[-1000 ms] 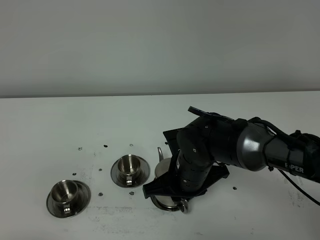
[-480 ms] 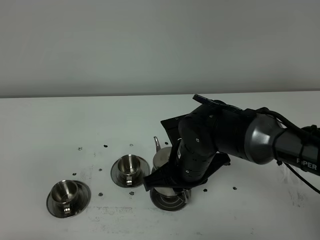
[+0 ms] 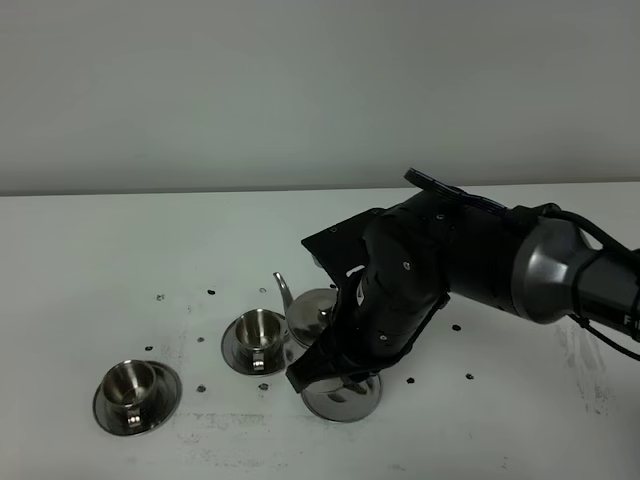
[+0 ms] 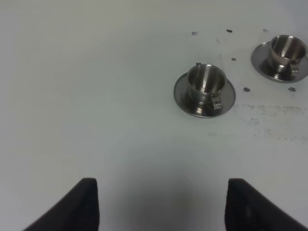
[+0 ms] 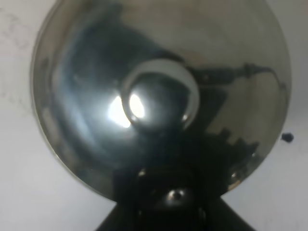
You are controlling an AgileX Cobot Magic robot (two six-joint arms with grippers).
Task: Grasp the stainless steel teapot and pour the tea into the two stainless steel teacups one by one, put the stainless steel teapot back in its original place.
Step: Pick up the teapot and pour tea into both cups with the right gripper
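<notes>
Your right end effector [image 5: 169, 202] is pinching the teapot [image 3: 341, 397] by its handle over the middle of the worktop, spout pointing at the nearer cup [image 3: 259, 336]; your left end effector [image 4: 161, 204] is hanging spread.

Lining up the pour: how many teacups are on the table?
2. The first teacup sits beside the spout of the teapot; the second teacup sits farther left, toward the front edge. The right arm could hide others.
</notes>
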